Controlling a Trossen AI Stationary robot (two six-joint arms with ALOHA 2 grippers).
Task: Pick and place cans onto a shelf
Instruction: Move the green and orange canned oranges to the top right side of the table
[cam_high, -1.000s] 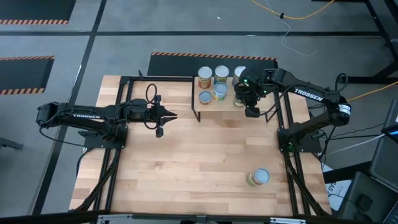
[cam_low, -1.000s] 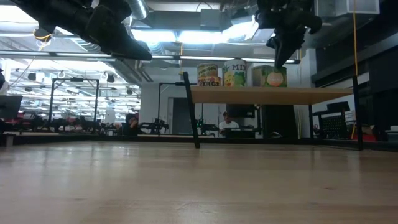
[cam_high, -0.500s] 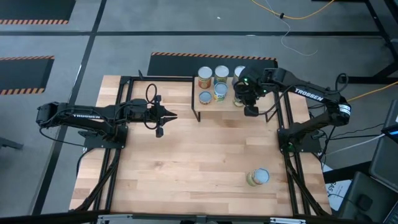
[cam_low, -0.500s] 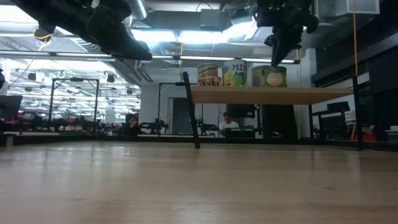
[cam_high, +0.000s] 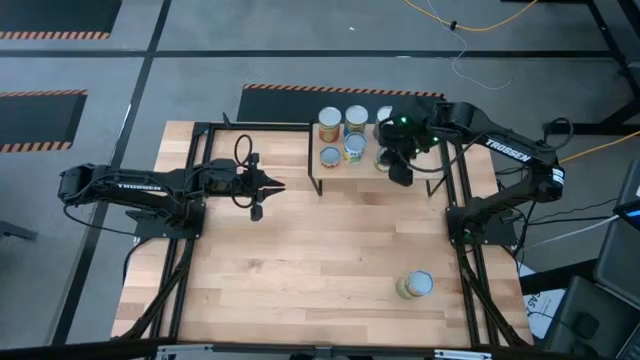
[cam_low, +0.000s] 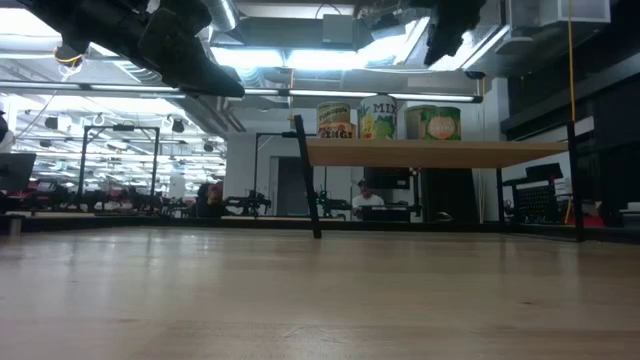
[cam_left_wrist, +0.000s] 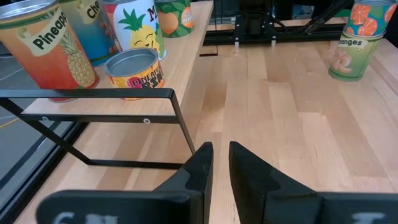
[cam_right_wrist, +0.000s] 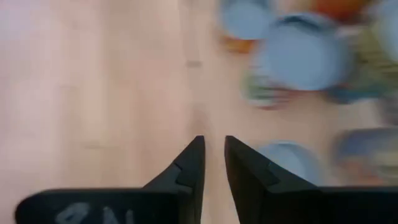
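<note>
The shelf (cam_high: 352, 176) stands at the table's far middle, its light wood board (cam_low: 430, 152) on a black frame. Several cans (cam_high: 343, 124) stand on the board; they also show in the low view (cam_low: 380, 120) and the left wrist view (cam_left_wrist: 134, 68). Two cans, one stacked on the other, stand alone on the table near the right front; they also show in the left wrist view (cam_left_wrist: 351, 43). My right gripper (cam_high: 398, 176) hangs slightly open and empty above the shelf's near right part, over blurred can tops (cam_right_wrist: 298, 56). My left gripper (cam_high: 275, 187) is slightly open and empty, left of the shelf.
Black frame rails (cam_high: 200, 200) run along both sides of the table. The right arm's base (cam_high: 470, 225) stands at the right edge. The wide wooden tabletop (cam_high: 320, 260) lies between the shelf and the near edge. People sit in the room beyond (cam_low: 365, 195).
My right gripper has risen above the shelf's near right part and drawn slightly toward the far edge, staying slightly open and empty. The cans on the shelf have kept their places.
</note>
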